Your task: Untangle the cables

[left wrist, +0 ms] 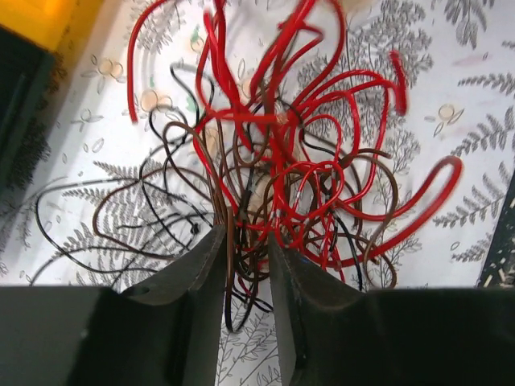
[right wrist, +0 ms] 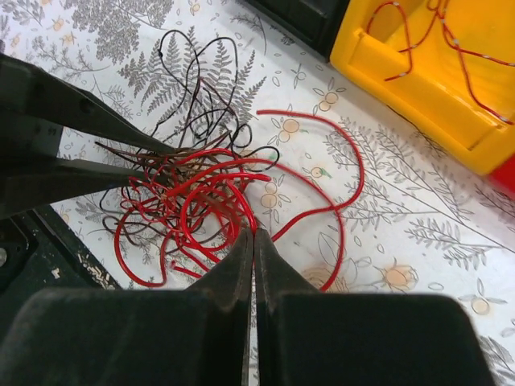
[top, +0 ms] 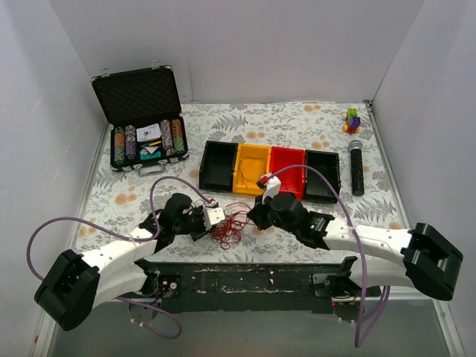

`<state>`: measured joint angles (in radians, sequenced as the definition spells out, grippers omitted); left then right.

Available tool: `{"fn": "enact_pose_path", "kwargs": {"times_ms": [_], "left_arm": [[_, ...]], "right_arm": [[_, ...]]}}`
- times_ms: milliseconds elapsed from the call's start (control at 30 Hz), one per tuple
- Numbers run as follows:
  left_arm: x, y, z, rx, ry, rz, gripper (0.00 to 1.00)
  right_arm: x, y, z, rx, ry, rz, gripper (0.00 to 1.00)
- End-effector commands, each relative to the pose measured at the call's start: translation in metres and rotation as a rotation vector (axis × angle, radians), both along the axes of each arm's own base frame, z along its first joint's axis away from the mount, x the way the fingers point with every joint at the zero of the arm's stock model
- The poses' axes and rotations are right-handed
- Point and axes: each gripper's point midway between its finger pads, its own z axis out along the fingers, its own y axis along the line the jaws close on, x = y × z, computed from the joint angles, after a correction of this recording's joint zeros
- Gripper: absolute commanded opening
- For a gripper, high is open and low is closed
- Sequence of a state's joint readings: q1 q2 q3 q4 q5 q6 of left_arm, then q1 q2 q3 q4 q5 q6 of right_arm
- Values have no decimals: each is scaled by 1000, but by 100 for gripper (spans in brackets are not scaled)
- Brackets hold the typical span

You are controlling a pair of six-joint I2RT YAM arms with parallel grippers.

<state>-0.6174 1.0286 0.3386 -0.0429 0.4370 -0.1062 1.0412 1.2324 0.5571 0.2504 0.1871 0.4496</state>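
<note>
The cables lie in a tangled heap of thin red and dark wires on the floral cloth between my two arms. My left gripper reaches into the heap from the left. In the left wrist view the cables spread out ahead, and the left gripper stands narrowly open with brown strands running through the gap. From the right, my right gripper meets the heap. Its jaws are shut, pinching a red strand of the cables at the tip. The left gripper's fingers show at the left of that view.
A row of bins stands behind the heap: black, yellow, red, black. The yellow bin holds thin red wires. An open chip case, a microphone and a small toy lie further back.
</note>
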Motion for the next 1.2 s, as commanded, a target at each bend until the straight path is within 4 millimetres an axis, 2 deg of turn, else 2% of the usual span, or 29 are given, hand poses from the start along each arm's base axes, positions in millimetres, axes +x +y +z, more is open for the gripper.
{"fn": "enact_pose_path", "kwargs": {"times_ms": [0, 67, 167, 233, 367, 533, 633, 733, 933, 1033, 1167], "left_arm": [[-2, 9, -12, 47, -54, -24, 23], [-1, 13, -14, 66, -70, -21, 17], [1, 21, -19, 120, -115, -35, 2], [1, 29, -22, 157, -137, -37, 0], [-5, 47, -36, 241, -155, -44, 0], [-14, 63, -46, 319, -142, -52, 0], [-16, 74, -50, 365, -159, -56, 0], [-17, 80, -52, 386, -193, -64, 0], [-19, 88, -56, 418, -227, -78, 0], [-20, 89, -58, 430, -233, -87, 0], [-20, 90, -60, 438, -234, -94, 0]], "right_arm": [[-2, -26, 17, 23, -23, -82, 1], [-3, -36, 26, 41, -30, -107, 1], [-7, -49, 38, 67, -39, -137, 1], [-7, -59, 50, 85, -57, -165, 1], [0, -94, 68, 60, -109, -292, 1], [15, -148, 130, 100, -241, -509, 1], [18, -176, 178, 162, -334, -593, 1], [19, -212, 211, 153, -382, -732, 1], [11, -279, 273, 188, -479, -979, 1], [4, -307, 306, 244, -546, -1061, 1], [-10, -342, 339, 287, -612, -1134, 1]]}}
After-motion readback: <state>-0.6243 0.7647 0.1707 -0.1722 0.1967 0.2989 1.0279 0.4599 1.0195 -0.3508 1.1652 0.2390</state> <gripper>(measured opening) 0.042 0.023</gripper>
